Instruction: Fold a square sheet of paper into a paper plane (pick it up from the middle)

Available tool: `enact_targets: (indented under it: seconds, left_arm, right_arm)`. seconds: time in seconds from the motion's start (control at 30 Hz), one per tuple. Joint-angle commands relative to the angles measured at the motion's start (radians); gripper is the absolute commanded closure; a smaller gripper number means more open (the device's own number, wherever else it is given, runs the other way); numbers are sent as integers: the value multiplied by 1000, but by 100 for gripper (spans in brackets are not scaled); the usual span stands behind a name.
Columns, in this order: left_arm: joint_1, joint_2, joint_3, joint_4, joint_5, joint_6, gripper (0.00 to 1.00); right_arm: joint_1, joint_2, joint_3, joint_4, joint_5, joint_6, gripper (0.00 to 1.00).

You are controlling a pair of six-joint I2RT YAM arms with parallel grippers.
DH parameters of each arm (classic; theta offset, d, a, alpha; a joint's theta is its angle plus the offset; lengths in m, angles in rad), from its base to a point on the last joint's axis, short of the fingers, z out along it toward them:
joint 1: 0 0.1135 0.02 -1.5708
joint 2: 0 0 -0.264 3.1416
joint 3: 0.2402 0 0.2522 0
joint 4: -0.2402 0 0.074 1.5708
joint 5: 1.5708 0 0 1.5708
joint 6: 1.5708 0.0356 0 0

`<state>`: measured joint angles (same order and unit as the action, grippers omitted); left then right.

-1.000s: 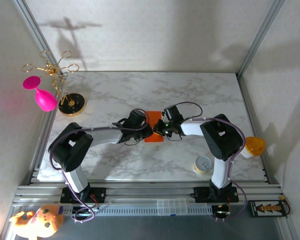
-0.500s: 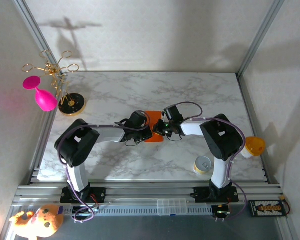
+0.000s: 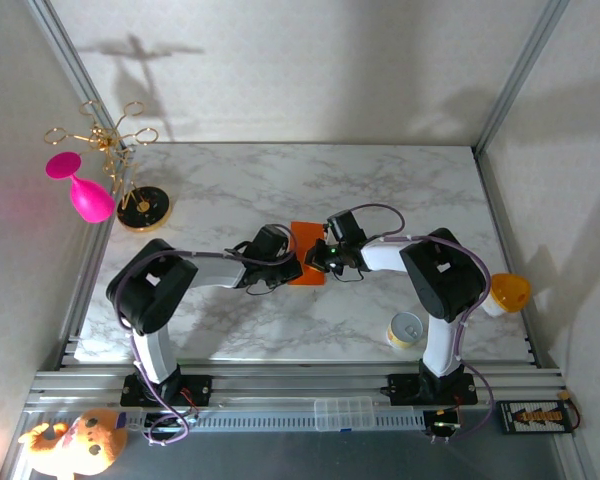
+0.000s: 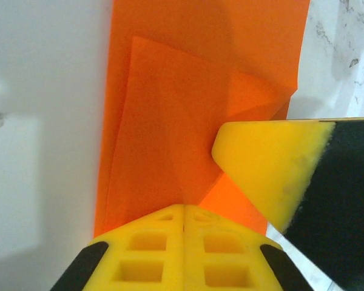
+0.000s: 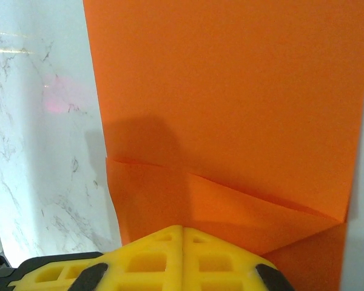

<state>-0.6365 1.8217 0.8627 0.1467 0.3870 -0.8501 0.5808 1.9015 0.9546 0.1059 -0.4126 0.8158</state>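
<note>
- The paper [image 3: 306, 254] lies flat in the middle of the worktop [image 3: 380, 190]. From above I see it as a narrow orange strip between my two hands.
- My left hand [image 3: 286, 263] sits at the paper's left edge with its fingers pressed together.
- Through the left wrist camera, that hand [image 4: 183, 217] points its joined tips onto the paper [image 4: 170, 109]. The sheet is folded here, with slanted flaps layered over one another.
- A yellow pad of the right hand [image 4: 270, 167] rests on the same folds, just beside my left tips.
- My right hand [image 3: 321, 259] meets the paper's right edge, fingers likewise pressed together and pinching the paper.
- From the right wrist, the joined tips [image 5: 183, 233] sit over a diagonal crease in the paper [image 5: 230, 91].
- A can [image 3: 406, 330] stands near the front right, well apart from the paper.
</note>
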Motion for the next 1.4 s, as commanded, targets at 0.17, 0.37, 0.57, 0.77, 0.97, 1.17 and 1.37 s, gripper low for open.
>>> enact_targets:
  seconds: [0.17, 0.37, 0.57, 0.77, 0.97, 1.17, 1.37]
  left_arm:
    - [36, -57, -110, -183, 18, 73, 97]
    - [53, -108, -161, -191, 29, 81, 97]
    - [69, -187, -92, -237, 51, 114, 98]
    - [72, -173, -29, -134, 53, 26, 96]
    - [54, -61, 17, -90, 66, -20, 97]
    - [37, -3, 40, -158, -23, -13, 100]
    - [31, 1, 41, -234, -107, 6, 100]
  right_arm:
    - [-1, 71, -13, -163, 109, -11, 100]
    - [-1, 73, -8, -169, 109, -16, 100]
    - [-1, 64, -5, -164, 103, -21, 100]
    - [0, 54, 3, -152, 95, -19, 100]
    - [-1, 53, 13, -148, 85, -21, 100]
    - [-1, 27, 21, -112, 57, -23, 100]
    - [0, -20, 88, -122, 66, -118, 99]
